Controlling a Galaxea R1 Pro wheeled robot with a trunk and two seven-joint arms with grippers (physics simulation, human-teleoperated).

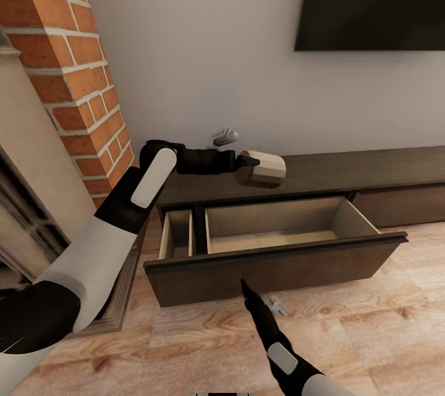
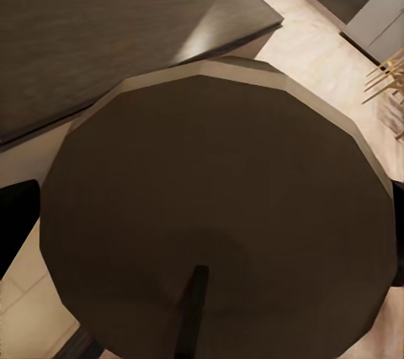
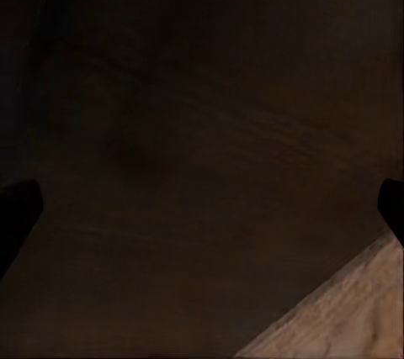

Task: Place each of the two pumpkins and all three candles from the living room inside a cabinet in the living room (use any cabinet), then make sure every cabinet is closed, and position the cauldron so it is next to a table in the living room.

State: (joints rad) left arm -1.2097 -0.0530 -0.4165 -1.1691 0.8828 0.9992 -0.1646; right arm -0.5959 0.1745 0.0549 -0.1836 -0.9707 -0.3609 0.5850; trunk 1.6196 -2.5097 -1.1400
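Observation:
My left gripper [image 1: 246,162] is shut on a candle [image 1: 264,168], a stout cylinder held on its side just above the dark-brown cabinet [image 1: 346,172] top. It hangs near the back edge of an open drawer [image 1: 278,263]. The left wrist view shows the candle's [image 2: 210,208] dark round face with its wick, and black fingers [image 2: 15,216] at its sides. The drawer has two tan compartments, with nothing in the parts I can see. My right gripper [image 1: 243,285] is open, low in front of the drawer front [image 3: 185,149], apart from it.
A brick fireplace [image 1: 68,68] stands close on the left, and a black TV [image 1: 371,0] hangs on the wall above the cabinet. A small grey-white part of my left gripper shows above the cabinet top. Another drawer [image 1: 402,206] at the right is closed. Light wood floor [image 1: 371,334] lies in front.

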